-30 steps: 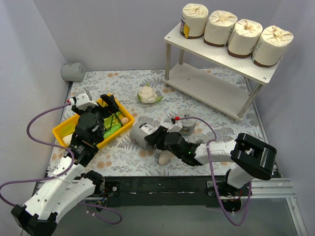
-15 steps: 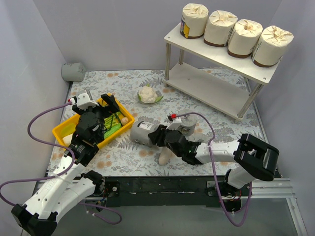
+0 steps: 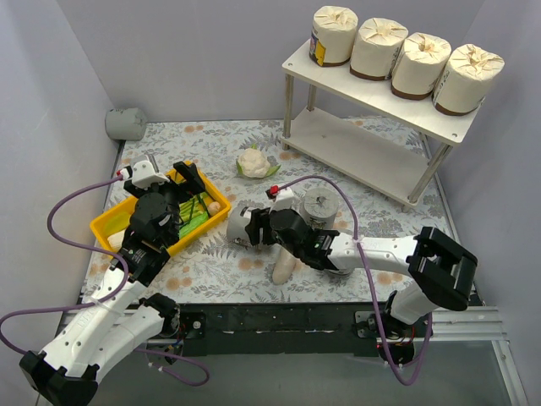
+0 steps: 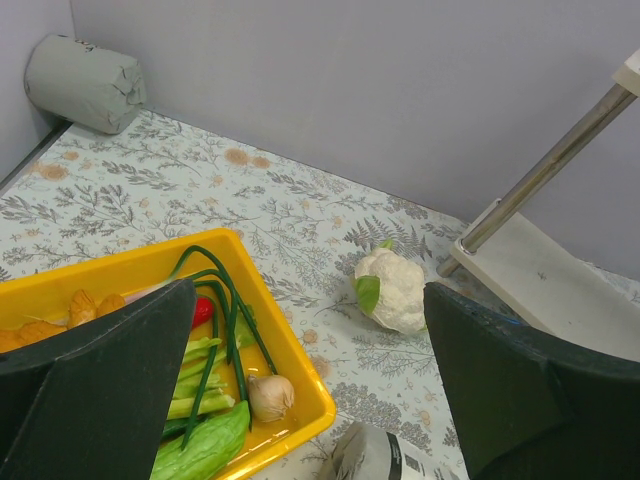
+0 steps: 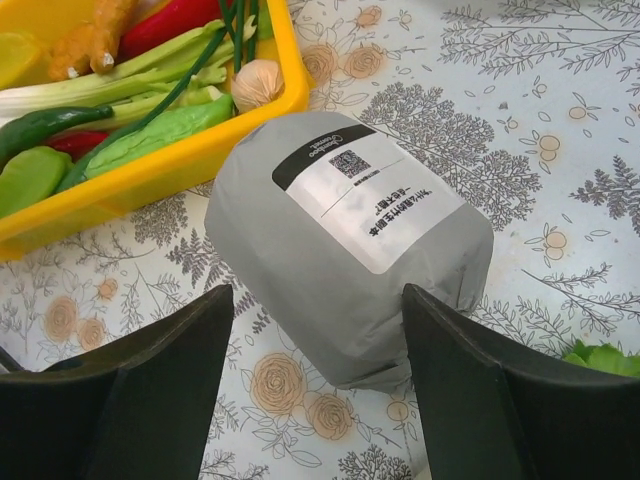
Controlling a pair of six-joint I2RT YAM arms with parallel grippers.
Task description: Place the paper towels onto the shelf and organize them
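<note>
The right gripper (image 5: 318,298) is low over the flowered table cover (image 3: 380,222), its jaws spread to either side of a grey paper towel roll (image 5: 345,240) that lies on its side. The roll's white printed label faces up, and its pleated end points toward 5 o'clock in the right wrist view. The left finger (image 5: 150,390) stands clear of the wrap, with a strip of cover showing between them. The right finger (image 5: 490,400) sits at the roll's edge, and I cannot tell whether it touches. From overhead, this roll is near the table's middle, just at 3 o'clock of the yellow tray (image 3: 108,224).

A 2nd grey roll (image 3: 319,205) stands upright just at 3 o'clock of the right wrist. A 3rd grey roll (image 4: 85,82) lies in the corner at 10 o'clock, against the wall.

The shelf (image 3: 296,61) fills the 1 to 2 o'clock part of the table. 4 cream rolls (image 3: 420,64) with brown bands stand in a row on its top board. The one at the 9 o'clock end of the row, the labelled roll (image 3: 332,35), carries a coloured print.

The left gripper (image 4: 307,300) hangs above the yellow tray with its jaws wide apart and nothing between them. The tray holds green stalks, a garlic bulb (image 4: 270,395) and something red.

A cauliflower (image 3: 254,162) sits on the cover at 12 o'clock of the lying roll, well apart from it. A white radish (image 3: 285,269) lies at 6 o'clock of the right arm.
</note>
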